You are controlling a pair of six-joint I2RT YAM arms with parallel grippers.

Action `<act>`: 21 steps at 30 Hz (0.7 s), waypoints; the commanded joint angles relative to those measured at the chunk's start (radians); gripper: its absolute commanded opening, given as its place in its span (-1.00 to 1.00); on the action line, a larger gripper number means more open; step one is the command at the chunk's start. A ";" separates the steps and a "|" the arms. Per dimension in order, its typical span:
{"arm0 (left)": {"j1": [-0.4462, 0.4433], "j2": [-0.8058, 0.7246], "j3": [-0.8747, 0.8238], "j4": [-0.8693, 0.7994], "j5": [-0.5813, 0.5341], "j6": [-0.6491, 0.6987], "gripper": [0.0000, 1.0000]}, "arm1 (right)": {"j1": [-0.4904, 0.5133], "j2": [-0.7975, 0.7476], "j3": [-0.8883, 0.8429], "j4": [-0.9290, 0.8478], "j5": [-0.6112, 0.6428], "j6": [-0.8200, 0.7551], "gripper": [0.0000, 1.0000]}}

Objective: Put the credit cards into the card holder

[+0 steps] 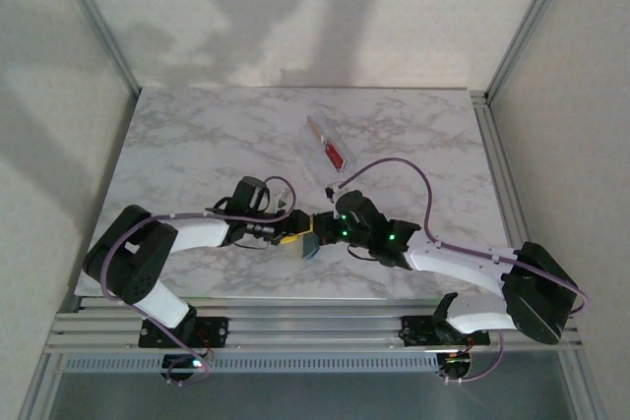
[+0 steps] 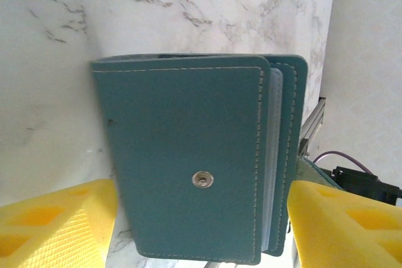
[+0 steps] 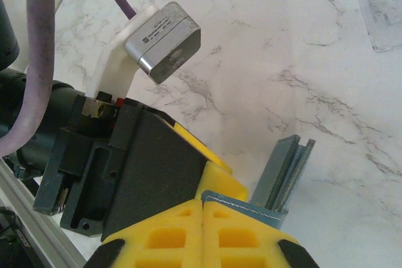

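Observation:
A teal folding wallet is held up off the marble by my right gripper, its snap stud facing the left wrist camera. My left gripper is part open around it, one yellow finger on each side. My right gripper is shut, with the wallet's stitched strap running from the wallet into the seam between its pads. Both grippers meet at the wallet near the front middle. The clear card holder lies further back with a red credit card in it.
A corner of the clear holder shows at the upper right of the right wrist view. The left gripper's black and yellow body sits tight against my right fingers. A purple cable loops over the table. The rail edge runs along the front.

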 commanded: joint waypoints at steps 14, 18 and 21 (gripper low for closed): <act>-0.019 0.052 0.037 -0.071 -0.068 0.061 0.34 | -0.006 -0.005 0.017 0.008 0.019 -0.028 -1.00; -0.017 0.043 0.051 -0.131 -0.125 0.082 0.20 | -0.006 -0.022 0.011 -0.003 0.042 -0.021 -1.00; -0.014 0.028 0.049 -0.150 -0.171 0.087 0.19 | -0.005 -0.031 0.017 -0.030 0.053 -0.039 -1.00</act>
